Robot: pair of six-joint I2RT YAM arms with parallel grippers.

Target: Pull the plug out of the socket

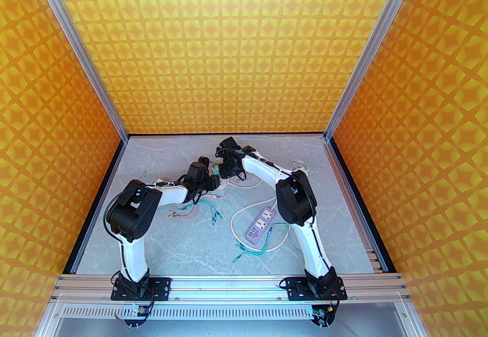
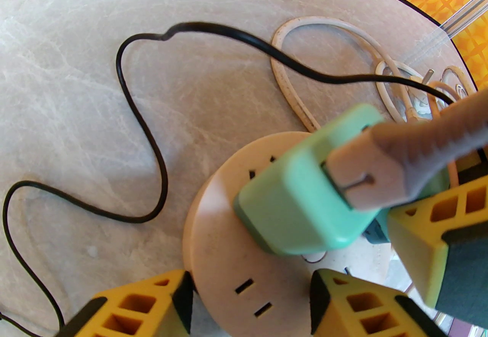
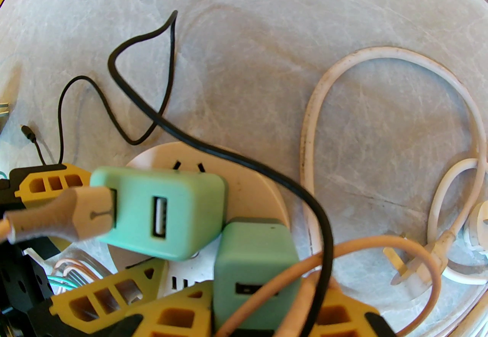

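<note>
Currently, in the left wrist view, the left pincer has its fingers apart, straddling the round white socket at its 6 o'clock rim. One finger touches the rim, but no clamp is evident. Judged to be there as a brace.

The large green USB charger, beige cable attached, sits plugged in toward the socket's 1 o'clock.

In the right wrist view, the right pincer is clamped on the second green charger, which stands upright at the socket's 5 o'clock edge. Its prongs are hidden. It looks flush, so I judge it still seated.

Progress: reach and grasp are done, the pull itself remains.

A black cable runs past the held charger at its 3 o'clock and may snag.

In the top view, a purple power strip lies on the desk at 4 o'clock from the socket, well apart.
</note>
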